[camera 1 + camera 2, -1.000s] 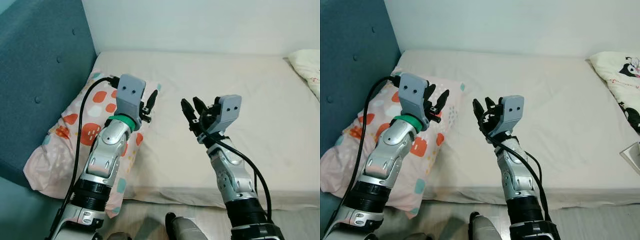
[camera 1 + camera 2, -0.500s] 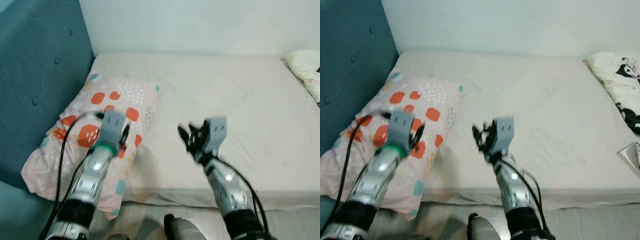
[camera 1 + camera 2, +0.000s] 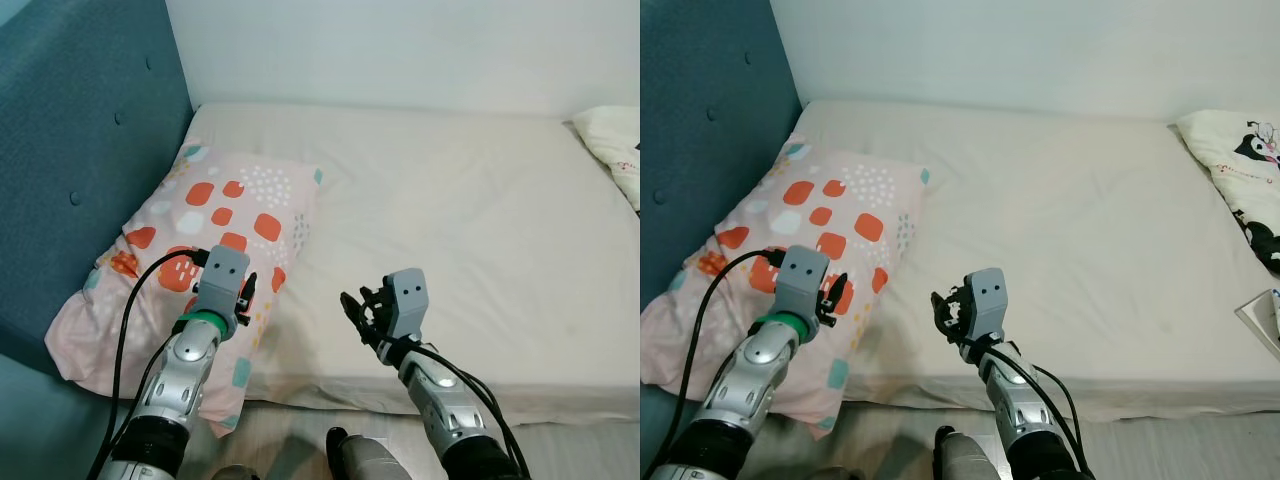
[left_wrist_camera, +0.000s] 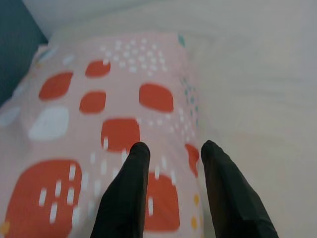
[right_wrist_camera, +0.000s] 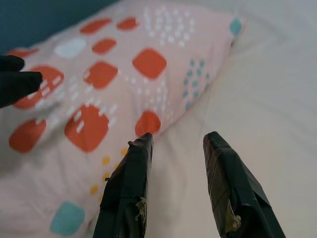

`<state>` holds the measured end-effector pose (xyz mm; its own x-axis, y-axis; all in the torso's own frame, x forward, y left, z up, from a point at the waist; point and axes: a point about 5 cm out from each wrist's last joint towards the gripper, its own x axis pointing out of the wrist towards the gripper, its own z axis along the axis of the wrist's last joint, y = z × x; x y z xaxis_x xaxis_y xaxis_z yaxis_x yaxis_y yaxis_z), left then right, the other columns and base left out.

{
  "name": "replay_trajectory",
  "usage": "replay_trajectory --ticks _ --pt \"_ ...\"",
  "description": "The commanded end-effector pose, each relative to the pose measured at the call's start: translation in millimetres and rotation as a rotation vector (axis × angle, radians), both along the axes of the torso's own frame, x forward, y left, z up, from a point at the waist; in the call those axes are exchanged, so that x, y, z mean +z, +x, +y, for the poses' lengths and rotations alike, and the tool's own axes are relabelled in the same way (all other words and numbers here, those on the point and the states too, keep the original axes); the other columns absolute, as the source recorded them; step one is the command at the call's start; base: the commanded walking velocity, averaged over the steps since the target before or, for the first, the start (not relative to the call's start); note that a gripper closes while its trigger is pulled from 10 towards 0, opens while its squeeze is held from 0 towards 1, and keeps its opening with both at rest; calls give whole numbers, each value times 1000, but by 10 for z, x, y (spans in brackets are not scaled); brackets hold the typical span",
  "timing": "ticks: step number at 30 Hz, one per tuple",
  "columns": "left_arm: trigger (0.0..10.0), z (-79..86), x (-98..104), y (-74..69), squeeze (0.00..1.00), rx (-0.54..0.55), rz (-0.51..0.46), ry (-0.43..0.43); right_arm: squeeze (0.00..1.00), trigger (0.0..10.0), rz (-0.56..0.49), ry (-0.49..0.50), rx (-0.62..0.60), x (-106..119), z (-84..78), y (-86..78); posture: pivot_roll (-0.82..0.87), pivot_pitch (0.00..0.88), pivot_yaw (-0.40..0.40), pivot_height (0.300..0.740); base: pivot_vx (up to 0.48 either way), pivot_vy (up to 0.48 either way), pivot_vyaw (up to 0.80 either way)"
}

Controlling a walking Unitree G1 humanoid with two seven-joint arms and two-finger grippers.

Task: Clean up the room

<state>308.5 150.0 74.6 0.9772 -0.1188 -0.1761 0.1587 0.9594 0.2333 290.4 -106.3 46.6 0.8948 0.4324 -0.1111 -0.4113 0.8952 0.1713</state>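
Pink pillow point(image 3: 205, 240) with orange and white patches, lying at the head of the bed point(image 3: 480, 200) against the teal headboard point(image 3: 70, 130). Left gripper point(image 4: 171, 153) poised over the pillow's near end, fingers parted and holding nothing, seemingly not touching it. Right gripper point(image 5: 176, 141) above the sheet just beside the pillow's edge, fingers likewise apart and empty

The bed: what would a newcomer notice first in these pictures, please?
The pink pillow with orange patches, lying at the bed's left end against the blue headboard. Next, the left gripper, open over the pillow's near part, and the right gripper, open above the sheet beside it.
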Motion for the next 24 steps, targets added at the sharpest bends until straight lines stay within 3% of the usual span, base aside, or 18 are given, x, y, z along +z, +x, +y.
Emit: replay_trajectory --ticks 1,6,24 --pt "10000 -28 -41 -18 0 -11 14 -2 0 10000 15 2 -10 -45 -31 -22 -22 33 -33 740 0 0 0" --pt "10000 -103 31 -3 0 -42 -17 -19 0 10000 4 8 -9 -28 -28 -12 -23 35 -32 740 0 0 0" --pt "10000 -118 49 11 0 -55 -19 -29 0 10000 9 2 -15 -68 -63 -27 -26 35 -31 740 0 -459 0"
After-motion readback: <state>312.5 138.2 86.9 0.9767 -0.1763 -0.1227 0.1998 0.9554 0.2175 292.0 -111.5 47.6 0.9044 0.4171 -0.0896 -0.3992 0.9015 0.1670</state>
